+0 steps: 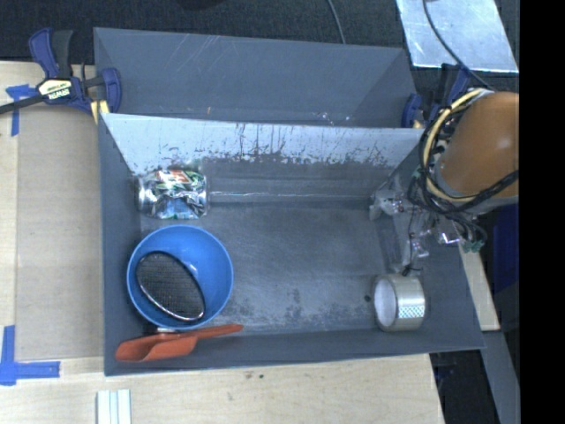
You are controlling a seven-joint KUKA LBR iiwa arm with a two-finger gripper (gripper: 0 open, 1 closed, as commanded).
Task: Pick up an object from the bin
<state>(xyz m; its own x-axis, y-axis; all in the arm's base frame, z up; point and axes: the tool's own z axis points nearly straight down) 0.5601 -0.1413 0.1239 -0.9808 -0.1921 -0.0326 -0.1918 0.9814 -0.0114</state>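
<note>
Pincer point(411, 259) poised by silver tape roll point(399, 302)
Orange spatula point(172, 344) lies nearest; the silver tape roll sits front right, the pincer just beyond it, open or closed unclear. A clean pick likely means centring over its rim. Crushed can point(173, 193) farthest.

One roll of silver tape point(399, 302), a short shiny cylinder lying on its side, round face turned left, in the bin's point(309, 254) lower right corner by the front wall.
</note>
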